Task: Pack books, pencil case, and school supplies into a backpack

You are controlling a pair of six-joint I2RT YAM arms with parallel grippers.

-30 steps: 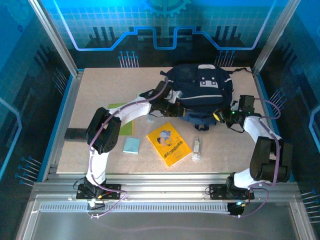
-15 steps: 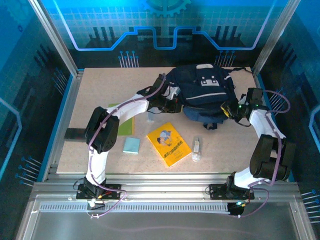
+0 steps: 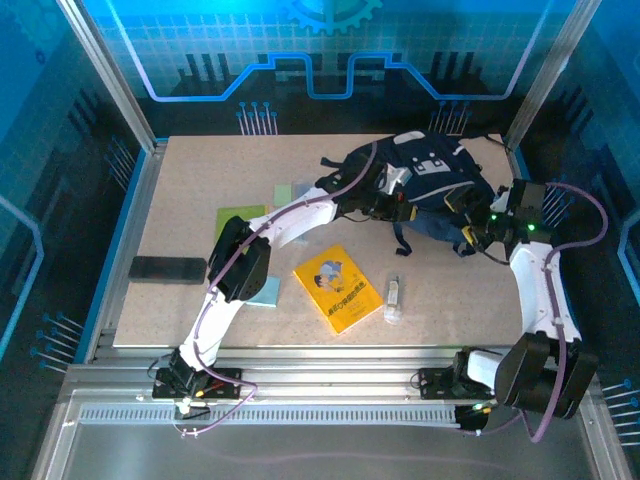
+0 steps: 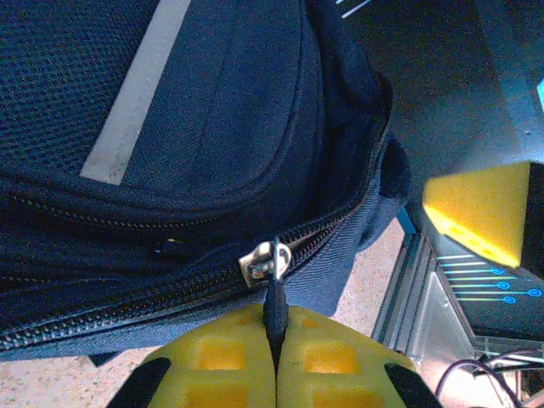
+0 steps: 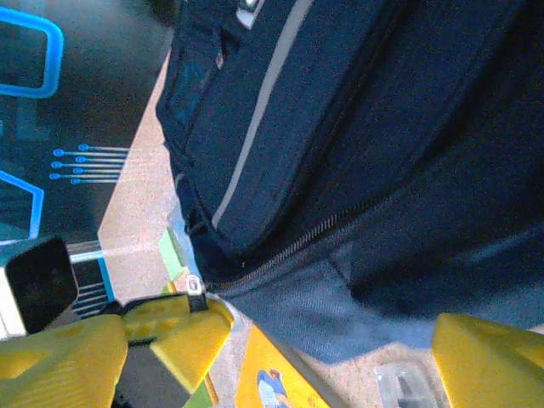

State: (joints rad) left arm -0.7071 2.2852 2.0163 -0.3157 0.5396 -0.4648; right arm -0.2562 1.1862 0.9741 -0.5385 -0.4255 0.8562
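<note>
Carefully, I had the left end effector [image 4: 276,340] clamped on the zipper pull [image 4: 274,293] of the backpack [image 3: 430,185], upper right on the worktop [image 3: 200,170]; the right end effector [image 5: 280,348] gaped empty and should brace fabric before any pull.

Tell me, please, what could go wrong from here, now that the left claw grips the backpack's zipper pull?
1. The left claw pinches only the end of the thin zipper pull; a hard tug could slip it free.
2. The right claw is open and holds nothing, so the backpack is unbraced and may slide instead of unzipping.
3. Both claws sit close together beside the bag, so they might collide.
</note>
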